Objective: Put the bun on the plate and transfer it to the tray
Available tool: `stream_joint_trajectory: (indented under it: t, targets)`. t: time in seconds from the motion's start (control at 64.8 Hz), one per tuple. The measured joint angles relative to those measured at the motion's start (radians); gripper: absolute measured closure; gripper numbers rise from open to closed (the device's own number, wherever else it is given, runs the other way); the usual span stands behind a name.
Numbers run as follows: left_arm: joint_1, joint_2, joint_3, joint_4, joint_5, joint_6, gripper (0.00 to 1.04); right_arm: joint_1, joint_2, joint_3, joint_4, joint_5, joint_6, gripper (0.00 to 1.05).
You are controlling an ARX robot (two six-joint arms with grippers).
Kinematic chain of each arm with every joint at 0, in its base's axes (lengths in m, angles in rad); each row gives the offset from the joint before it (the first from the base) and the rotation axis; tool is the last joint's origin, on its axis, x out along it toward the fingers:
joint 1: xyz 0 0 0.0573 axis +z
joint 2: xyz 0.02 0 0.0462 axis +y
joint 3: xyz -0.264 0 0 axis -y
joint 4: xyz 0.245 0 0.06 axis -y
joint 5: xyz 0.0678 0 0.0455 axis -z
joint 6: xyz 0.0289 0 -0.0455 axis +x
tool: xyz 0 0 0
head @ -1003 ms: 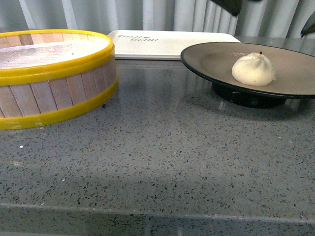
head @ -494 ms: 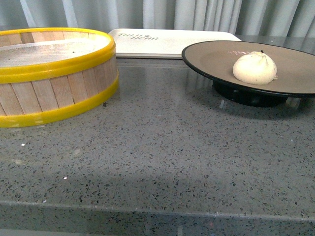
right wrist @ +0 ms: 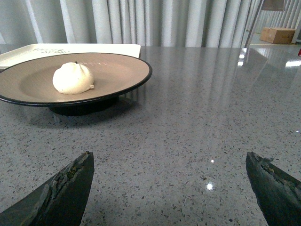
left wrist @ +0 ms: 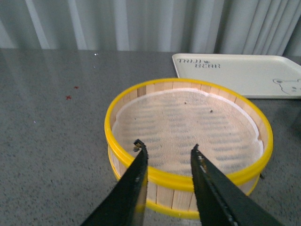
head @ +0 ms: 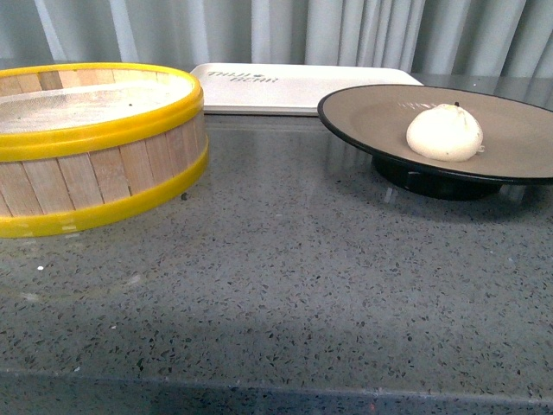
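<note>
Left gripper ajar, seemingly above steamer

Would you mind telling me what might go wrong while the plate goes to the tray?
The bun sits loose on the shallow plate; any tilt during the lift may roll it off. The plate's wide rim overhangs a narrow foot, so a one-sided grip could tip it.

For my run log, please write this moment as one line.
bun on plate | plate not yet on tray | left gripper open, facing steamer basket | right gripper open, empty
</note>
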Motion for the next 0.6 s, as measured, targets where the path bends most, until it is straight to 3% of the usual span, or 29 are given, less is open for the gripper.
stream_joint_trajectory:
  t: [0.077,0.247,0.602]
  targets:
    - [0.016,-0.035,-0.043,0.016,0.014,-0.003,1.01,0.000,0.000,0.000,0.000,0.000,0.000,0.08]
    - [0.119,-0.117,-0.145,0.031,0.114,-0.011,1.01,0.000,0.000,0.000,0.000,0.000,0.000,0.08]
    - [0.125,-0.233,-0.247,0.026,0.116,-0.011,1.01,0.000,0.000,0.000,0.000,-0.001,0.000,0.08]
